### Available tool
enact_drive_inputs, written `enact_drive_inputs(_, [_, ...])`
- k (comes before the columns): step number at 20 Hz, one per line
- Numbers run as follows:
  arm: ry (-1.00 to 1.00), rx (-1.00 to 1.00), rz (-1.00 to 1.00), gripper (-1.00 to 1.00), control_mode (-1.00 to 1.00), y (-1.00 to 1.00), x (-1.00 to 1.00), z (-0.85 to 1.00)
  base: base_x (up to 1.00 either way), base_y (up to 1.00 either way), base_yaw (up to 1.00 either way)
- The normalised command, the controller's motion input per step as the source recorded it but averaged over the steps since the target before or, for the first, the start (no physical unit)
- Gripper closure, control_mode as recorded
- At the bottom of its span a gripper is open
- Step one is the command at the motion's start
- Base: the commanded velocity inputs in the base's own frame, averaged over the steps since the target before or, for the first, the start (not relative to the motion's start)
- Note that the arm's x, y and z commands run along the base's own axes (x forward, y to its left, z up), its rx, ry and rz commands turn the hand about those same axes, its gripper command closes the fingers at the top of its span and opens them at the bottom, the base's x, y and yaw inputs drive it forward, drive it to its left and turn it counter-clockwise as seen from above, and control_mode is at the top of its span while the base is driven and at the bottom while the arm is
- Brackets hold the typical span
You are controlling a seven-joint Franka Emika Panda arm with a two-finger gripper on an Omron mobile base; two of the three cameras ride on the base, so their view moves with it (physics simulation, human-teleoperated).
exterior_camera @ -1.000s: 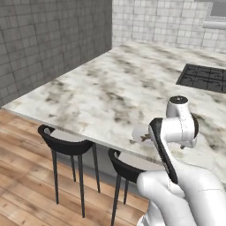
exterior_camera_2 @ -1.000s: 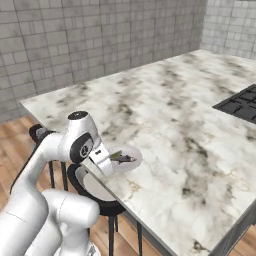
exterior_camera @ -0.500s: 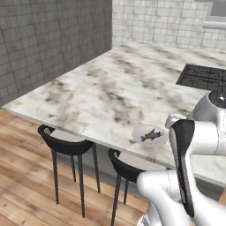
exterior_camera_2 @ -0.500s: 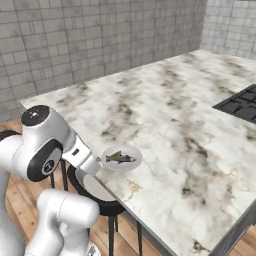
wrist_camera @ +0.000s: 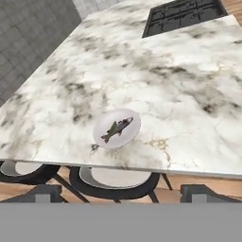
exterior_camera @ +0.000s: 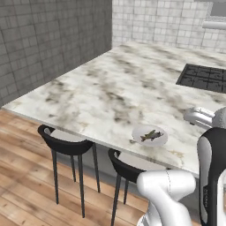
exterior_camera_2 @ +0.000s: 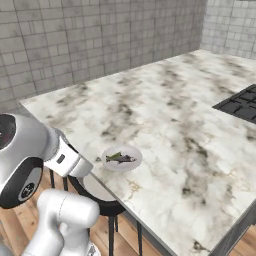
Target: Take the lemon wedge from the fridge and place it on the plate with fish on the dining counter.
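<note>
Arm pose: the white arm is drawn back off the near edge of the white-and-grey veined marble worktop (exterior_camera: 110,88). In the left base view its elbow and a dark-banded link stand at the lower right; in the right base view a large white joint sits at the lower left, with a link slanting towards the worktop's near edge. The hand looks down and forward over that edge. The gripper (wrist_camera: 120,194) has its jaws spread wide, the two dark fingertips (wrist_camera: 45,193) well apart at the bottom of the hand view, with nothing between them. They hang above the stools, clear of the worktop.

Task items: the small round pale grey-white plate (wrist_camera: 105,138) lies on the worktop just inside the near overhanging edge, far from the corners. The slim brownish-olive fish (wrist_camera: 116,129) lies flat across the plate's middle and within its rim. In the hand view its long axis runs diagonally from lower left to upper right. In the left base view the fish (exterior_camera: 151,135) lies at a clear angle to the near edge. Which end is the tail I cannot tell. A small dark speck sits on the worktop beside the plate's rim, too small to identify.

Surroundings: a black hob (exterior_camera: 205,78) is set in the worktop's far part, well apart from the plate (exterior_camera: 161,141). Two black round stools (exterior_camera: 64,143) stand under the near edge on wooden flooring.
</note>
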Motion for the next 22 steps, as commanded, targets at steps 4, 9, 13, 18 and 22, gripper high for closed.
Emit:
enact_drive_inputs(4, [-0.59,0.10,0.00,-1.00,-1.00,-0.26,-0.89,-0.09,0.00,0.00,0.00])
enact_drive_inputs(9, [-0.67,0.09,0.00,-1.00,-1.00,-0.20,-1.00,-0.06,0.00,0.00,0.00])
enact_drive_inputs(13, [-0.55,0.00,0.01,-1.00,-1.00,0.28,-1.00,0.00,0.00,0.00,0.00])
enact_drive_inputs(18, [-0.32,-0.01,0.05,-1.00,-1.00,0.39,-0.98,0.07,0.00,0.00,0.00])
enact_drive_inputs(22, [-0.12,-0.07,0.09,-1.00,-1.00,0.60,-0.51,0.14,0.00,0.00,0.00])
